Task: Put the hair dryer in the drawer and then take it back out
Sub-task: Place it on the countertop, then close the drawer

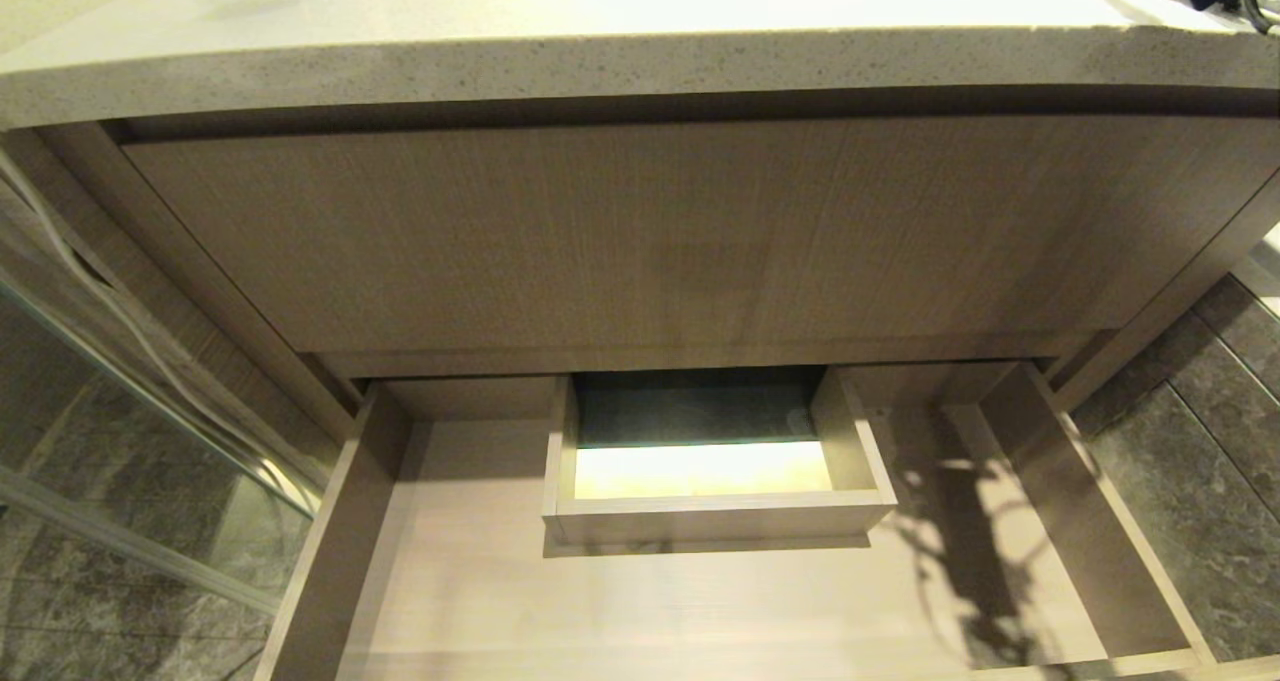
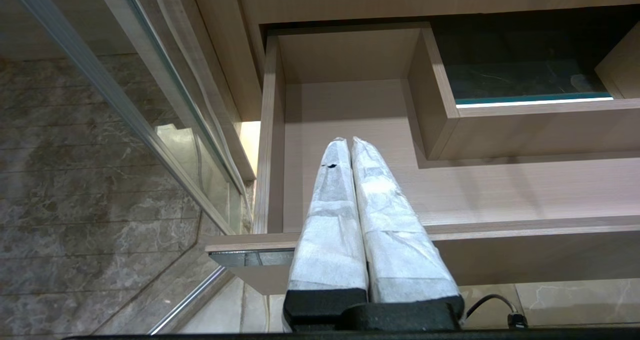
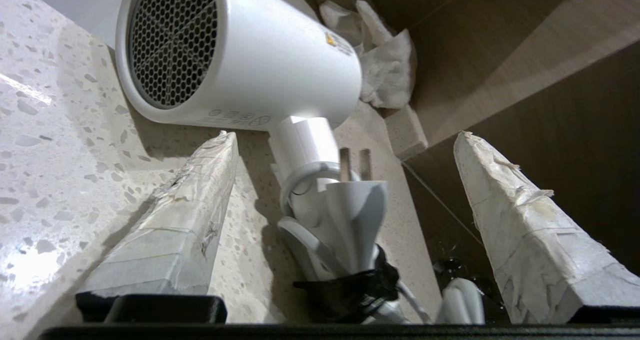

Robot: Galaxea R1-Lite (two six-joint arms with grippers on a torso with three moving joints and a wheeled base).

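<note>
Two taped fingers (image 3: pixel 200 200) of the right claw (image 3: pixel 345 140) are standing spread, the small white plastic hair dryer (image 3: pixel 250 55) lying between them on the speckled stone desk (image 3: pixel 60 145), unpinched.

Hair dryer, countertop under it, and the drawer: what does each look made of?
Hair dryer: glossy white moulded plastic by its smooth sheen, with a grey honeycomb grille, metal or plastic unclear. Countertop: polished speckled stone, possibly terrazzo or quartz composite, given the chips and glare. Drawer: matte light-brown wood-grain board, probably laminate, since the grain runs very evenly.
</note>
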